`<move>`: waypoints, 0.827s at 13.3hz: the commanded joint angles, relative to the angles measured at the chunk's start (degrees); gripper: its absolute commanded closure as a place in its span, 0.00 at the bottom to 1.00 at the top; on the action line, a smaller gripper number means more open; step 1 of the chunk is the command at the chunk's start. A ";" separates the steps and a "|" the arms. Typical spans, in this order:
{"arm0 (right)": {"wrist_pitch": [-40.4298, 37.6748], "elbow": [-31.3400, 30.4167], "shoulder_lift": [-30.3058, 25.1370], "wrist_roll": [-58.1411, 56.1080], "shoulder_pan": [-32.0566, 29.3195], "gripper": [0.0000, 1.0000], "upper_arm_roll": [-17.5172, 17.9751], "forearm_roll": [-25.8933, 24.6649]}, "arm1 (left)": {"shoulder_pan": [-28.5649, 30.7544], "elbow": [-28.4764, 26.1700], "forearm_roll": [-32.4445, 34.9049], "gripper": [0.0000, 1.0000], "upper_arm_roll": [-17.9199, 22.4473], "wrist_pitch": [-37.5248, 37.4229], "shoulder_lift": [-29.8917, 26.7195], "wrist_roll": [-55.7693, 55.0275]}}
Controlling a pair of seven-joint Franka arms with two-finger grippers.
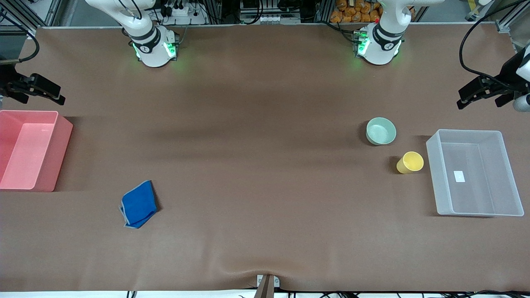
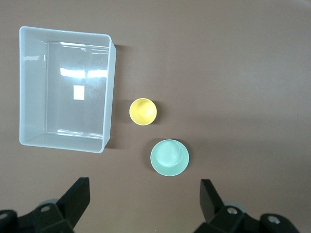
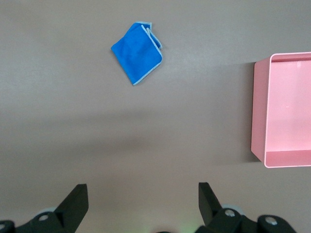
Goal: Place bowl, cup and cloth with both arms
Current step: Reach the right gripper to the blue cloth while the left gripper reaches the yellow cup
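Note:
The pale green bowl (image 1: 381,130) (image 2: 169,157) stands upright toward the left arm's end of the table. The yellow cup (image 1: 410,162) (image 2: 143,111) stands beside it, a little nearer to the front camera and close to the clear bin. The blue cloth (image 1: 138,203) (image 3: 137,52) lies folded toward the right arm's end. My left gripper (image 1: 482,98) (image 2: 144,187) hangs high and open, holding nothing, over the table's edge at the left arm's end. My right gripper (image 1: 38,93) (image 3: 142,189) hangs high and open, also holding nothing, over the right arm's end.
A clear plastic bin (image 1: 433,174) (image 2: 110,92) sits at the left arm's end, with only a white label inside. A pink bin (image 1: 59,153) (image 3: 259,111) sits at the right arm's end. Brown table surface lies between them.

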 commanded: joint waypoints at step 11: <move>0.57 -1.61 6.42 2.00 0.35 0.00 0.58 -0.49 | -0.17 0.51 -0.18 0.00 -0.25 -0.74 1.95 0.47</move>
